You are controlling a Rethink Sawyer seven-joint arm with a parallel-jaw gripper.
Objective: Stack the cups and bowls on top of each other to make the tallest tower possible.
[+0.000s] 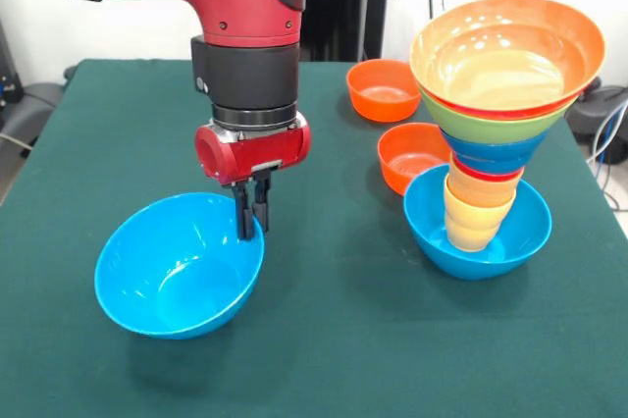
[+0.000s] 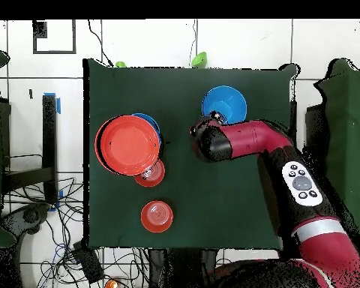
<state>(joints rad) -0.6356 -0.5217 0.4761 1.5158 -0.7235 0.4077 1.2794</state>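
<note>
My gripper (image 1: 252, 214) is shut on the far-right rim of a loose large light blue bowl (image 1: 172, 271), one finger inside and one outside. The bowl tilts with its opening toward the camera. It also shows in the overhead view (image 2: 226, 101), beside the arm's wrist. The tower (image 1: 491, 133) stands to the right, apart from the gripper. Its base is a light blue bowl (image 1: 520, 232). Above the base come yellow and orange cups (image 1: 473, 212), a red rim, a dark blue bowl (image 1: 491, 153), a green bowl (image 1: 491, 124) and a large orange bowl (image 1: 507, 55) on top.
Two small orange bowls stand on the green cloth behind and left of the tower, one far (image 1: 384, 89) and one nearer (image 1: 410, 155) that touches the tower's base. In the overhead view they lie below the tower's top (image 2: 130, 144). Cables hang past the table's edges.
</note>
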